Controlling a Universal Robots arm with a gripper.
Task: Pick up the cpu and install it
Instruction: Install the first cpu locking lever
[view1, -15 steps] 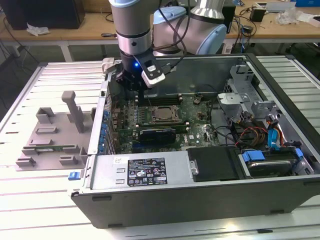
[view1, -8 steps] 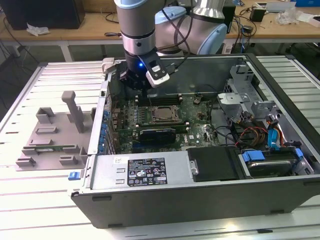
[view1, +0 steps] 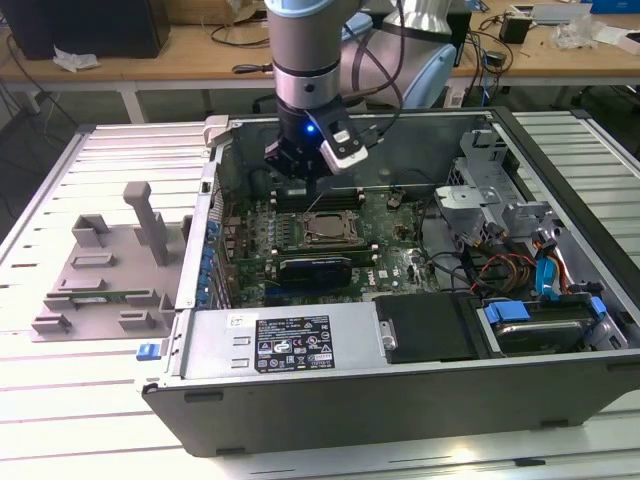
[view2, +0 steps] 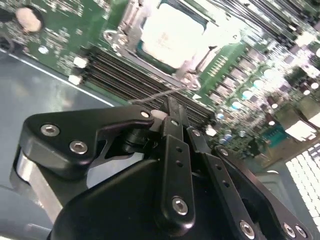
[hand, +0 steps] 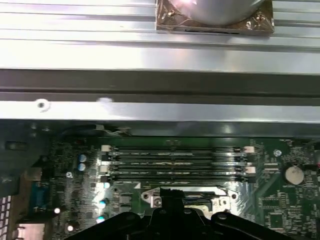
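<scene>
The black multi-link tool (view1: 300, 165) is seen above the green motherboard (view1: 395, 235) inside the open grey computer case (view1: 400, 400), which rests on the ribbed metal worktop (view1: 60, 400). In the second wrist view its fingers (view2: 172, 117) appear pressed together with nothing pinched. The small square silver-topped cpu (view2: 172, 35) is seated in the metal-framed socket (view1: 325, 228), just beyond the fingertips and apart from them. Grey plastic fixture blocks (view1: 110, 270) lie at the exterior view's left.

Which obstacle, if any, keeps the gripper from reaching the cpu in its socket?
Probably none: the gripper hangs inside the open case above the memory slots, beside the cpu, whose top lies uncovered.
</scene>
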